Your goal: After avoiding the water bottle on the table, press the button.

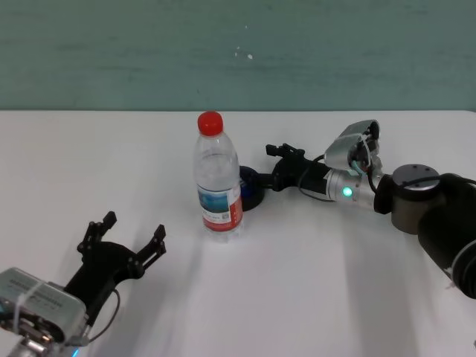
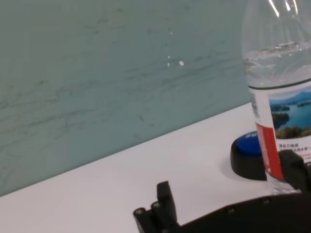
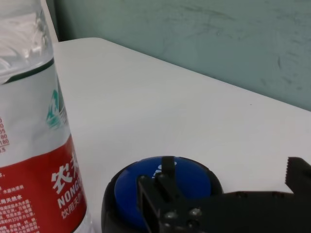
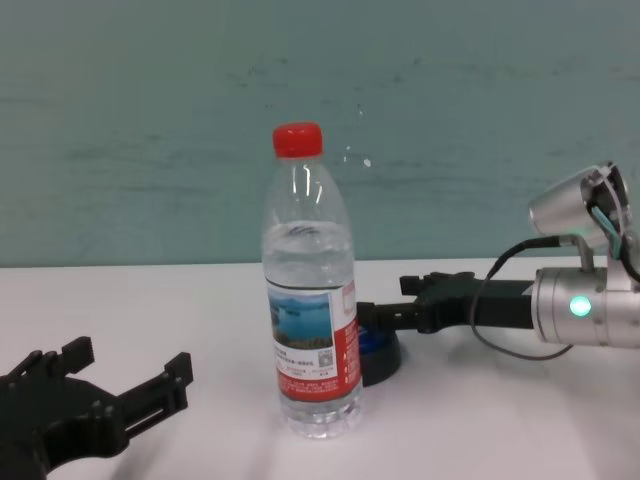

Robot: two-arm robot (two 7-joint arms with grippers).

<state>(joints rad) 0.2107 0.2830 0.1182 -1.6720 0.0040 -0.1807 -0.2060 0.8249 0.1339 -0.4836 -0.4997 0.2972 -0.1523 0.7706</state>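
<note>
The water bottle (image 1: pixel 218 186), clear with a red cap and a lake label, stands upright in the middle of the white table (image 1: pixel 335 282). The button (image 1: pixel 251 187), blue on a black base, sits just behind the bottle to its right. My right gripper (image 1: pixel 266 167) has come in from the right, clear of the bottle. It is open, and one finger (image 3: pixel 163 187) lies over the blue top (image 3: pixel 146 179). My left gripper (image 1: pixel 135 225) rests open and empty near the front left. The chest view shows the bottle (image 4: pixel 308 330) in front of the button (image 4: pixel 382 355).
A teal wall runs along the table's far edge. The right arm's silver forearm (image 1: pixel 349 182) and dark elbow joint (image 1: pixel 416 193) stretch across the right side of the table. Bare tabletop lies in front of the bottle and at the far left.
</note>
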